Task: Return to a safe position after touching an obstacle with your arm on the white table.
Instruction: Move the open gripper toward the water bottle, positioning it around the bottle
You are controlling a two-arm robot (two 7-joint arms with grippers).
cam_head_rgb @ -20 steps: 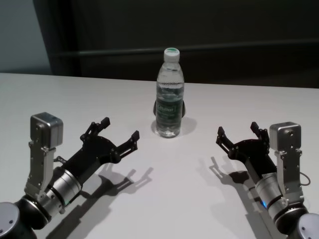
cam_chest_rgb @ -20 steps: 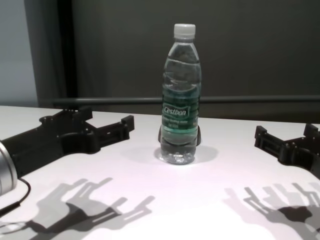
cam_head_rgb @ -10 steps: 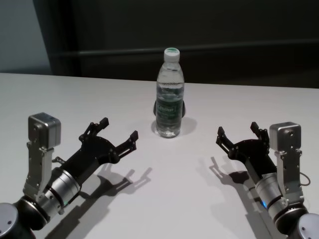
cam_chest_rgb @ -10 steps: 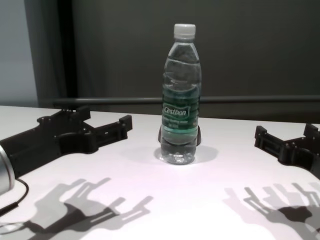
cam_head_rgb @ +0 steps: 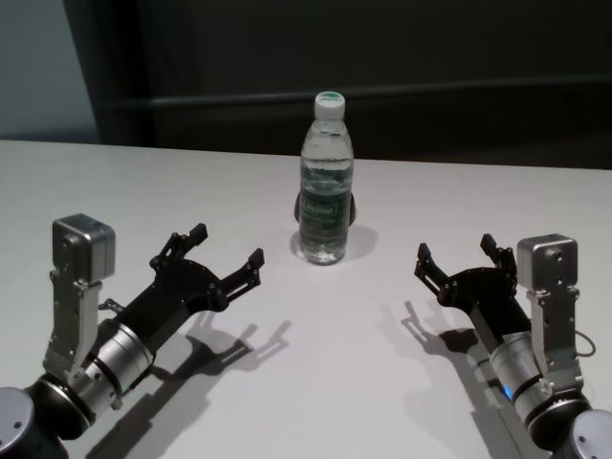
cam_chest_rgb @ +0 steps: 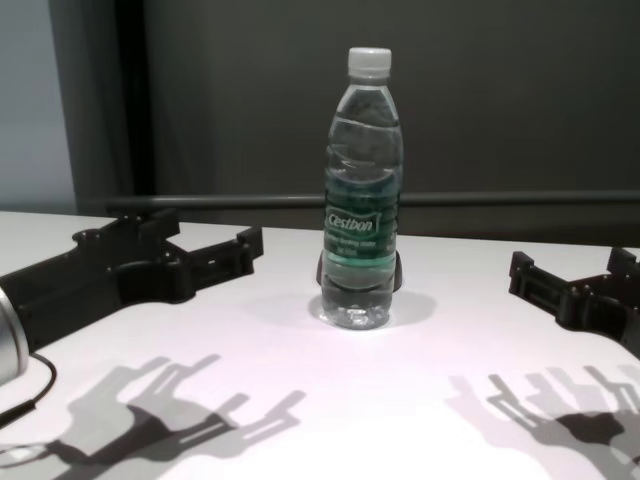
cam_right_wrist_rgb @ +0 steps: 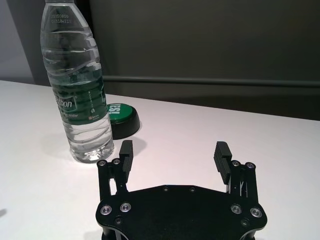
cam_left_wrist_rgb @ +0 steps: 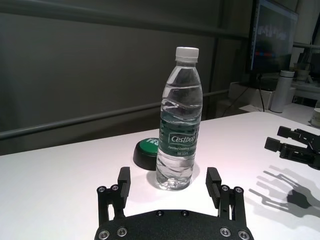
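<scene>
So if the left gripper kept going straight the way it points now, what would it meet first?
Most likely the water bottle: the left wrist view shows it centred between the open left gripper fingers, apart from them, with the green-topped button behind it.

The water bottle (cam_head_rgb: 325,186) stands upright on the white table (cam_head_rgb: 316,382), ahead of me and about midway between my two arms; behind it, just beside its base, lies a low round button (cam_left_wrist_rgb: 147,155), partly hidden by the bottle from my head; behind the table's far edge runs a wall with a horizontal rail (cam_head_rgb: 430,93); my left gripper (cam_head_rgb: 223,256) hangs over the table to the bottle's left and nearer me, apart from it; my right gripper (cam_head_rgb: 457,254) hangs to the bottle's right, also nearer me, well apart from it.
</scene>
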